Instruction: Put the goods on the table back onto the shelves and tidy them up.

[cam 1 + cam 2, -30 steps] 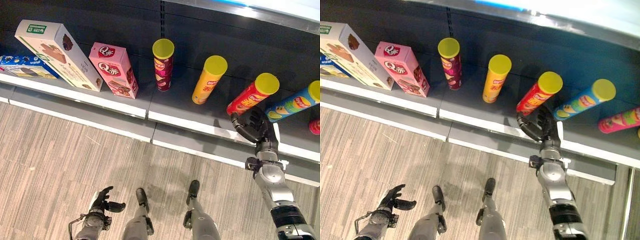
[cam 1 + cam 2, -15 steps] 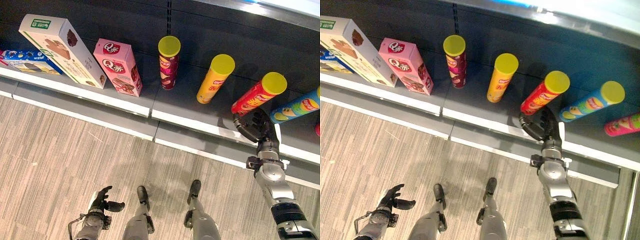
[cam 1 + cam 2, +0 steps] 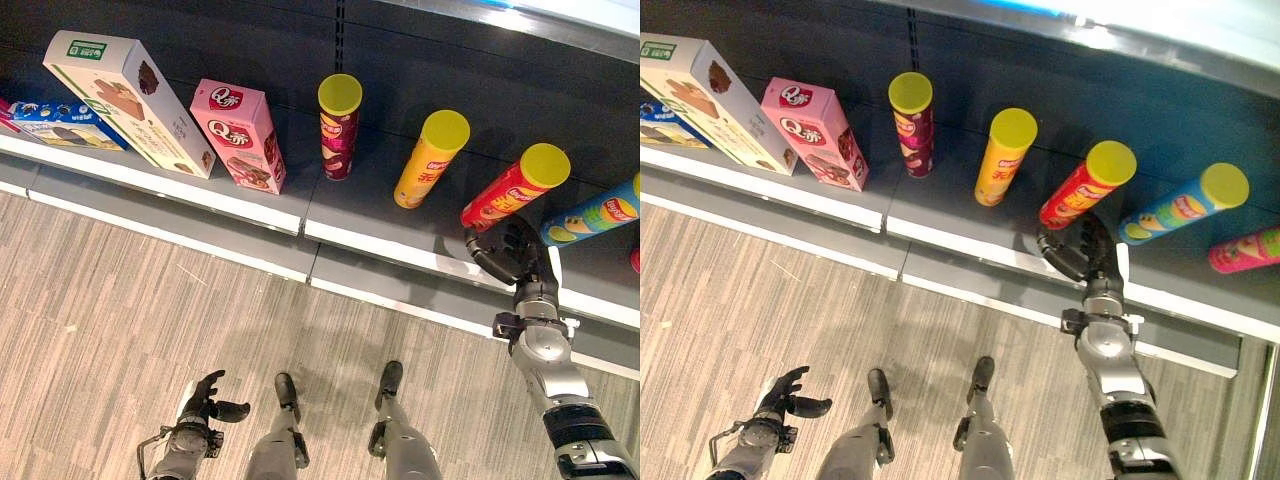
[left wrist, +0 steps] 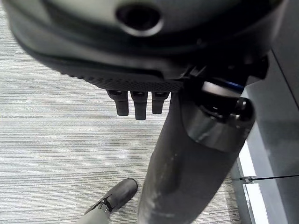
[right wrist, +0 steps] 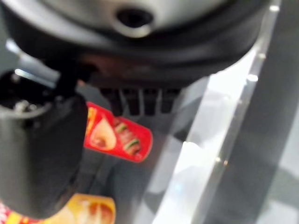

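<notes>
1. Right hand point(image 3: 515, 255) at the shelf point(image 3: 250, 205) front edge, just below the red can point(image 3: 512, 188); fingers curved, loose, clear of the can, grasping nothing
2. Left hand point(image 3: 205, 402) low over the floor point(image 3: 100, 320), well away from the shelf; fingers relaxed, holding nothing
3. On the shelf, upright, from the red can leftward: yellow can point(image 3: 430, 158), maroon can point(image 3: 339, 126), pink box point(image 3: 238, 135), large white box point(image 3: 125, 100), blue box point(image 3: 60, 122) lying flat at the far left
4. Right of the red can: blue can point(image 3: 595, 213), then pink can point(image 3: 1245, 247)
</notes>
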